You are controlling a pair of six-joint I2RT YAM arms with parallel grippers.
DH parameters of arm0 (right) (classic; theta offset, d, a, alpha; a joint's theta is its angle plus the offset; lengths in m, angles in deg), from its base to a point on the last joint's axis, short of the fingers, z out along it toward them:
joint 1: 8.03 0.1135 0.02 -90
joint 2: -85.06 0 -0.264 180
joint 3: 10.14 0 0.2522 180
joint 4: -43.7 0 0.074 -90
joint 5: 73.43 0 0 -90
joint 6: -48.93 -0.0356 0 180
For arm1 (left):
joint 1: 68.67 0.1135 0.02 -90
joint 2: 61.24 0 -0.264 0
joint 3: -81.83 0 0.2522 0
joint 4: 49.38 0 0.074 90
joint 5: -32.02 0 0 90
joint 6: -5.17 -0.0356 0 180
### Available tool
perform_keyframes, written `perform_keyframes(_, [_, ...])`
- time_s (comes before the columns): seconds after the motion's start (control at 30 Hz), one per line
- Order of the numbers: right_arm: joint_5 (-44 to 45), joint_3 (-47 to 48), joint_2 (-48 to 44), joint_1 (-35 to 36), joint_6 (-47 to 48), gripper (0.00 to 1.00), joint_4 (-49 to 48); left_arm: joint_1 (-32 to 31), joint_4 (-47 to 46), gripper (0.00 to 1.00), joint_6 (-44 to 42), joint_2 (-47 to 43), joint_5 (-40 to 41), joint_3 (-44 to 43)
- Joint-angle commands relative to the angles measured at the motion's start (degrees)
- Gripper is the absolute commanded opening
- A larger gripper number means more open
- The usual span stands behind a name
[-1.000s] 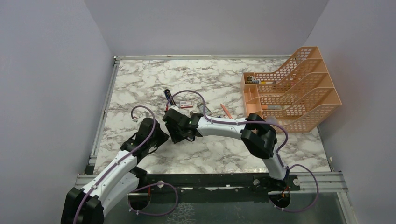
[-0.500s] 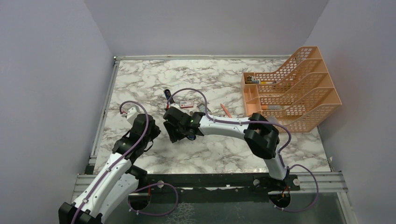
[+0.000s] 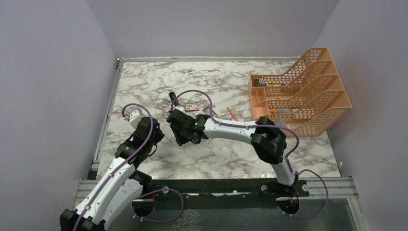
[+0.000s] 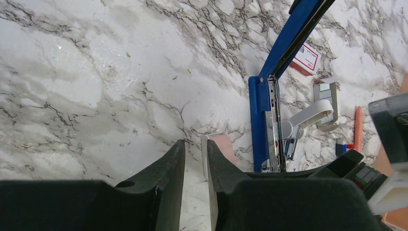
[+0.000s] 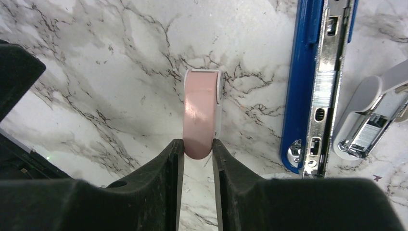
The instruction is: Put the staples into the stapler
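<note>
The right hand [image 5: 195, 144] is gripping the near end of a pink eraser [image 5: 202, 106], its fingers pressing against both sides while the eraser is lying on the marble surface [image 5: 96, 72]. The stapler [image 5: 302, 72] is lying open just to the right of the eraser, not touching it, with its silver channel facing up. A white object [image 5: 370, 113] is resting beside the stapler's near end. The left hand [image 4: 195, 147] is hovering low, its fingers standing a narrow slit apart and holding nothing. The red-and-white staple box [image 4: 306, 57] is sitting just beside the stapler's swung-open blue top.
</note>
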Motion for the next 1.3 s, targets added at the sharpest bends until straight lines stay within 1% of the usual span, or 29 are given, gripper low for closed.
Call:
perform_keyframes(0.0, [2.1,2.1,4.0,0.1,-0.5,0.31,5.1,0.3,0.5,0.25,-0.3,0.1,0.4,0.4])
perform_keyframes(0.23, [-0.4,4.9,7.3,-0.1,-0.7,0.26,7.3,0.3,-0.1,0.25,-0.2,0.6,-0.2,0.5])
perform_keyframes(0.47, [-3.7,4.8,10.4,-0.9,-0.5,0.24,8.6,0.3,-0.1,0.25,-0.1,0.4,-0.6,1.0])
perform_keyframes(0.63, [-3.1,5.1,9.8,-1.1,-0.4,0.24,8.3,0.3,-0.2,0.25,0.0,0.5,-0.9,1.3])
perform_keyframes(0.73, [-2.0,5.6,7.0,-1.4,-0.2,0.27,6.2,0.3,-0.3,0.25,0.1,0.4,-1.3,1.2])
perform_keyframes(0.87, [-0.7,5.3,1.3,-2.5,-0.5,0.33,2.0,0.3,-0.3,0.27,-0.2,0.0,-1.5,0.6])
perform_keyframes(1.03, [-0.8,0.0,-7.7,-4.7,-0.4,0.42,-4.8,0.3,-0.5,0.31,-0.3,-0.6,-1.9,0.1])
perform_keyframes(1.13, [0.4,-4.4,-12.6,-6.4,-0.5,0.49,-6.3,0.3,-1.4,0.37,-0.7,-0.8,-3.0,-0.1])
perform_keyframes(1.27, [1.2,-10.9,-18.1,-10.1,-0.6,0.53,-7.4,0.3,-5.2,0.46,-2.1,-0.5,-6.9,0.1])
